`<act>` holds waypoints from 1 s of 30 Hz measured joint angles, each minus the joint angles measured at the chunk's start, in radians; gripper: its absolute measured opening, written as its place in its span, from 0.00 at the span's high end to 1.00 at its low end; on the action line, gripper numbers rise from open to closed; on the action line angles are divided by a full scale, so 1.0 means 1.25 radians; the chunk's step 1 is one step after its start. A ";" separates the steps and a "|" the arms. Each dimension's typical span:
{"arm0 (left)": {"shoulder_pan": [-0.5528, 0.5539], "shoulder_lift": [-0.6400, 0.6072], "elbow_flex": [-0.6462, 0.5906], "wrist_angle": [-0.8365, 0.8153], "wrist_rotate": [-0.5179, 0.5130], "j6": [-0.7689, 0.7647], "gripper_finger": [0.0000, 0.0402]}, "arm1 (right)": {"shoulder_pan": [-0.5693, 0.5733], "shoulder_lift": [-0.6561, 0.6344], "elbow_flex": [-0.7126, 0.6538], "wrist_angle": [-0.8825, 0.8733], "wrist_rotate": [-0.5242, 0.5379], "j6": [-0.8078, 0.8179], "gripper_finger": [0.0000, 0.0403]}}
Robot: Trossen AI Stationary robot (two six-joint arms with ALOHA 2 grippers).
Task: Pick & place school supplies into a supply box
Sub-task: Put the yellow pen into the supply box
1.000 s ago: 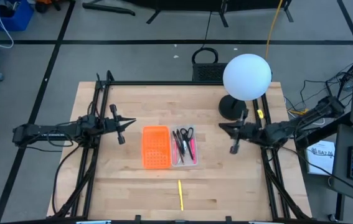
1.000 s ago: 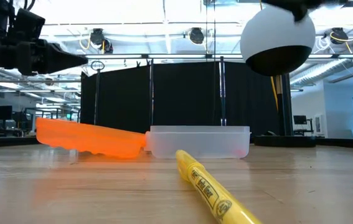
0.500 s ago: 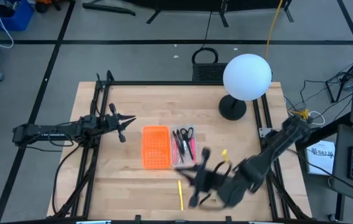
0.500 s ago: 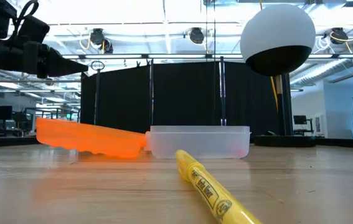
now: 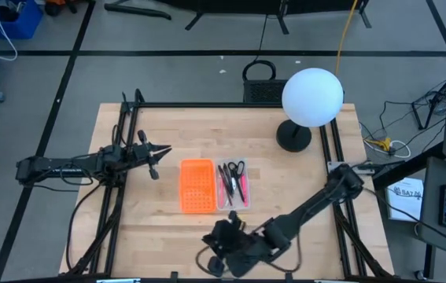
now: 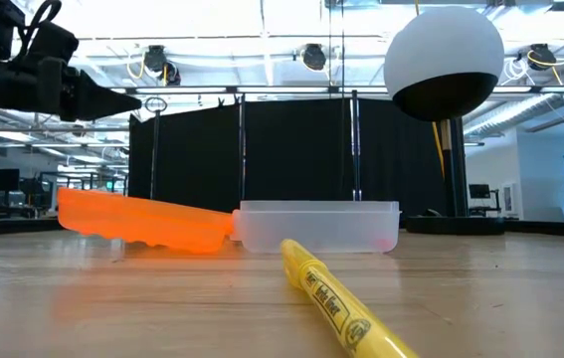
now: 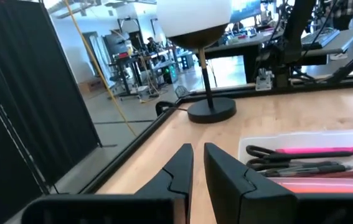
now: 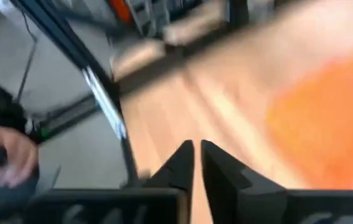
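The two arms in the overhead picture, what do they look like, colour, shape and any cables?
Both are dark, slim, jointed arms. The left arm runs as a long thin bar ending in a pointed two-finger pincer. The right arm thickens to a bulky black wrist. The left wrist view shows wedge-shaped matte black fingers. I can make out cables but no markings on them.

Supply box (image 5: 233,185) lies right of perforated piece (image 5: 196,185).
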 joint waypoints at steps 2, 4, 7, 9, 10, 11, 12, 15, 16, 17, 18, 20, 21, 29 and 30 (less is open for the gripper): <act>0.000 0.000 0.000 0.001 0.000 0.000 0.88 | -0.015 0.022 0.000 -0.048 -0.083 0.082 0.87; 0.000 0.000 0.000 0.002 0.000 0.000 0.88 | -0.027 0.043 0.000 -0.092 -0.167 0.153 0.79; 0.000 0.000 0.000 0.001 0.000 0.000 0.88 | -0.039 0.070 0.000 -0.171 -0.261 0.260 0.64; 0.000 0.000 0.000 0.000 0.000 0.000 0.88 | -0.046 0.089 0.000 -0.225 -0.329 0.328 0.56; 0.000 0.000 0.000 -0.001 0.000 -0.001 0.88 | -0.049 0.097 0.000 -0.246 -0.367 0.358 0.52; 0.000 0.000 0.000 -0.002 0.000 -0.001 0.88 | -0.051 0.105 -0.001 -0.262 -0.398 0.383 0.49; 0.000 0.000 0.000 -0.004 0.000 -0.001 0.88 | -0.054 0.111 -0.001 -0.273 -0.420 0.401 0.46; 0.000 0.000 0.000 -0.004 0.000 -0.001 0.88 | -0.061 0.122 -0.001 -0.266 -0.442 0.429 0.41; 0.000 0.000 0.000 -0.004 0.000 -0.003 0.88 | -0.063 0.125 -0.001 -0.266 -0.442 0.438 0.40; 0.000 0.000 0.000 -0.004 0.000 -0.003 0.88 | -0.065 0.128 -0.001 -0.266 -0.443 0.448 0.40; 0.000 0.000 0.000 -0.004 0.000 -0.003 0.88 | -0.067 0.132 -0.001 -0.263 -0.446 0.459 0.40; 0.000 0.000 0.000 -0.004 0.000 -0.003 0.88 | -0.070 0.135 -0.001 -0.265 -0.449 0.470 0.40; 0.000 0.000 0.000 -0.004 0.000 -0.003 0.88 | -0.070 0.135 -0.001 -0.268 -0.452 0.479 0.41; 0.000 0.000 0.000 -0.007 0.000 -0.003 0.88 | -0.062 0.134 -0.015 -0.280 -0.476 0.558 0.43; 0.000 0.000 0.000 -0.011 0.000 -0.003 0.88 | -0.061 0.134 -0.022 -0.276 -0.486 0.569 0.43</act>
